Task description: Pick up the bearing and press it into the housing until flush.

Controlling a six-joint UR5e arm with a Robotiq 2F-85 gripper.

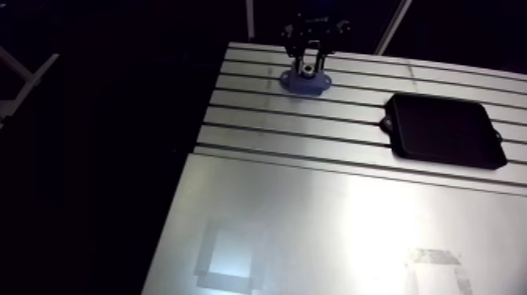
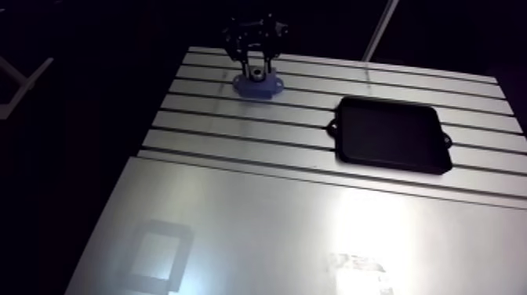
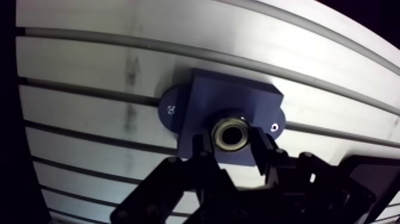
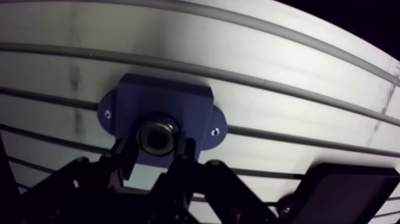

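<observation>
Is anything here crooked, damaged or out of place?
Nothing stands out. The bearing sits square at the bore of the blue housing, gripped by the claw; the housing lies flat on the table.

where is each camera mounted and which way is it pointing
arm view: stands fixed, away from the gripper, looking down across the slotted table; the gripper comes down from the top edge onto the blue housing, with the black tray apart to one side.
wrist view: sits on the wrist, looking down past the gripper; its two fingers rise either side of the bearing at the housing's bore, pressed on it.
shared: gripper, housing, tray, table.
</observation>
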